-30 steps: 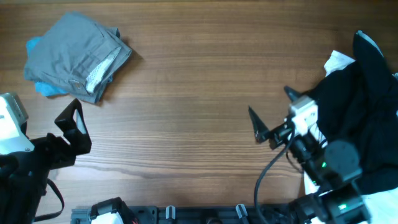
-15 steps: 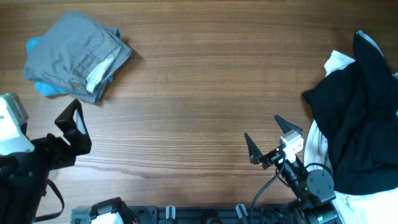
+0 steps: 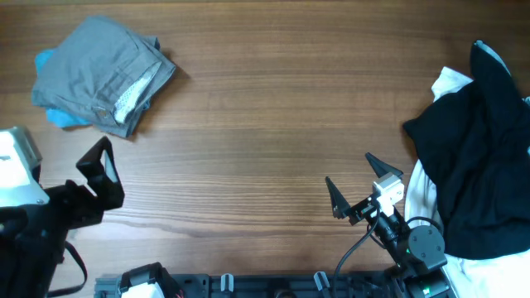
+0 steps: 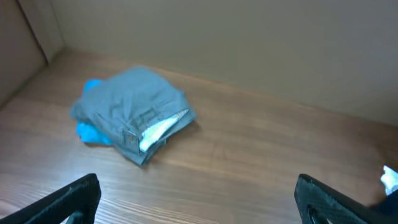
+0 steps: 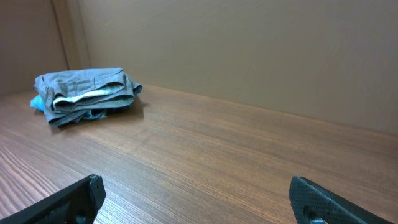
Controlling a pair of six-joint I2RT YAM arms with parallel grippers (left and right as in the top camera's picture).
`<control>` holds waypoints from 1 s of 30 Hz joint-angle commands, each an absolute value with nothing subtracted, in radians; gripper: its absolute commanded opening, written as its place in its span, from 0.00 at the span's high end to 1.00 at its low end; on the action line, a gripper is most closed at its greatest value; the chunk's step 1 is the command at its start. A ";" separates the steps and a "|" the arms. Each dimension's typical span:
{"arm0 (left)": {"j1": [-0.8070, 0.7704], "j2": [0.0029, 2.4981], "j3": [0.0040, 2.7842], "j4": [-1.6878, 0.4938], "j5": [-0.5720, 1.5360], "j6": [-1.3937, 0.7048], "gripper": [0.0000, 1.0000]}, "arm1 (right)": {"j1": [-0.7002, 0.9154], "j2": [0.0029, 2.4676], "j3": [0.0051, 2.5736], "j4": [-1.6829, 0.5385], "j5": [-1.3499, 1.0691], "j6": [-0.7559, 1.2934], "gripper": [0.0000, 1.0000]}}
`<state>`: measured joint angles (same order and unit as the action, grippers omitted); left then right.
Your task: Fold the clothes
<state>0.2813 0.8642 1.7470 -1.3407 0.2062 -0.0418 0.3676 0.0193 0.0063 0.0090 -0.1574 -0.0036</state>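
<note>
Grey shorts [image 3: 103,73] lie folded in a compact bundle at the far-left part of the wooden tabletop [image 3: 265,108], with pale lining showing along 1 edge. The bundle rests on a light-blue garment [image 3: 55,118], which peeks out at its left side.

At the right edge is an unfolded heap: a black garment [image 3: 476,157] draped over a white garment [image 3: 451,81].

Left claw [image 3: 102,172] is at the near-left corner, fingers spread wide, holding nothing, well apart from the shorts. Right claw [image 3: 348,168] is near the front edge, right of centre, fingers spread wide, holding nothing, near the black garment but not touching it.

Each wrist view shows 2 dark fingertips at the bottom corners with wood grain between them. The shorts bundle is visible farther off.
</note>
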 commanded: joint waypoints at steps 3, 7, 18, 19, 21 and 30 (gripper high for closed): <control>0.226 0.785 1.534 -1.019 0.320 -0.041 0.00 | 0.365 0.014 0.005 0.014 -0.181 0.007 0.00; 0.118 0.556 0.974 -0.514 0.344 -0.041 0.00 | 0.365 0.014 0.005 0.014 -0.181 0.007 0.00; 0.105 0.011 0.098 -0.097 0.380 -0.041 0.00 | 0.365 0.014 0.005 0.014 -0.181 0.007 0.00; 0.105 0.007 0.064 -0.065 0.391 -0.041 0.00 | 0.365 0.014 0.005 0.014 -0.181 0.007 0.00; 0.102 0.005 0.006 -0.045 0.408 -0.042 0.00 | 0.365 0.014 0.005 0.014 -0.181 0.007 0.00; 0.099 0.006 0.006 -0.041 0.408 -0.041 0.00 | 0.365 0.014 0.005 0.014 -0.181 0.007 0.00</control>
<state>0.1051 0.0147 0.0124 -0.0441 0.3916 -0.0425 0.3676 0.0212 0.0063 0.0086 -0.1650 -0.0036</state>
